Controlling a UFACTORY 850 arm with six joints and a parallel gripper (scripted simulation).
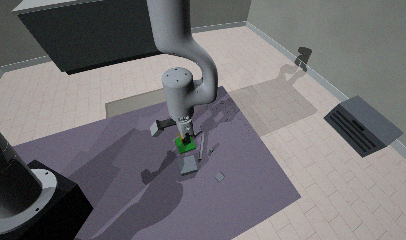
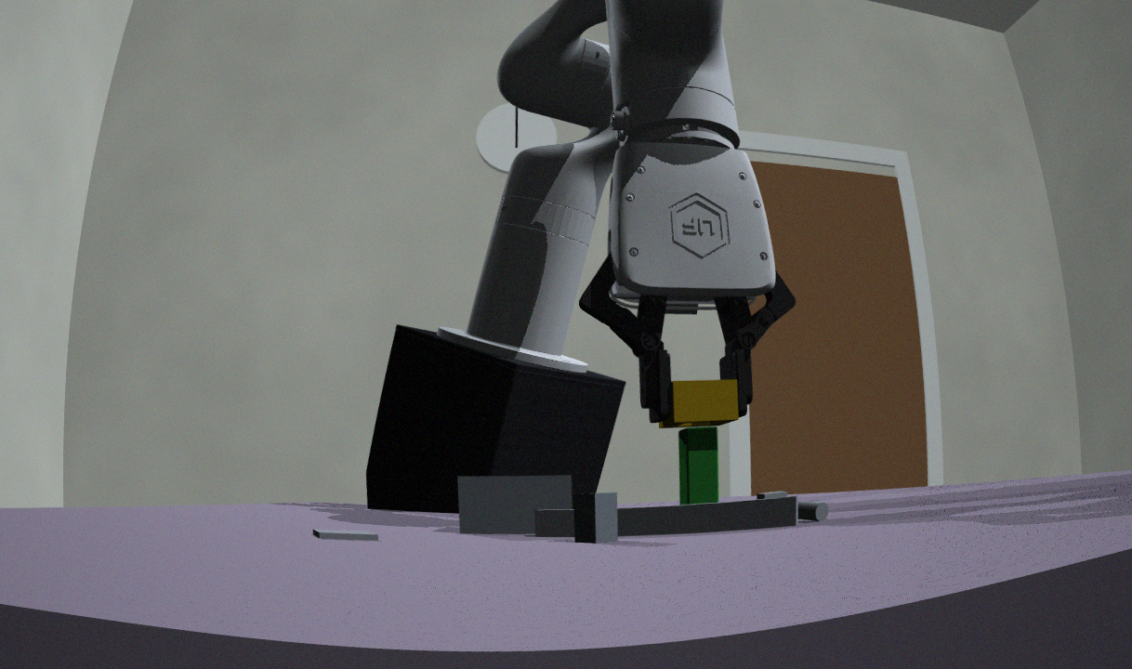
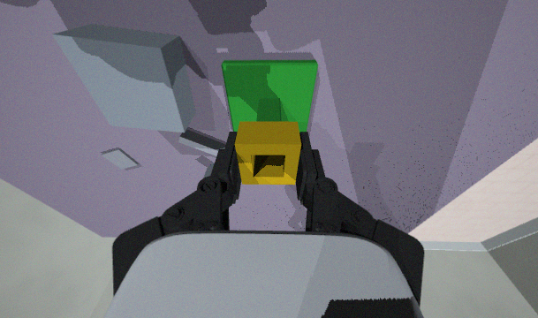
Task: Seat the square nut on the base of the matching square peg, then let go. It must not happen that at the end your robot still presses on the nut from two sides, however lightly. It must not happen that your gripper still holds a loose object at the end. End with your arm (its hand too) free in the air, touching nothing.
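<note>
Square nut (image 2: 703, 402), yellow, held in the air directly above the green square peg (image 2: 698, 465), its underside just over the peg top; whether they touch cannot be told. Wrist view: nut (image 3: 269, 152) shows its square hole, with the peg's green base (image 3: 295, 88) at 12 o'clock beyond it. Black fingers (image 2: 654, 386) clamped on the nut's two opposite sides, gripper (image 2: 701, 390) pointing straight down. Peg stands upright on the purple desk (image 2: 220, 573). Grey block (image 1: 187, 165) lies at 6 o'clock of the base in the top view; a long grey bar (image 1: 202, 146) at 3 o'clock, near it.
</note>
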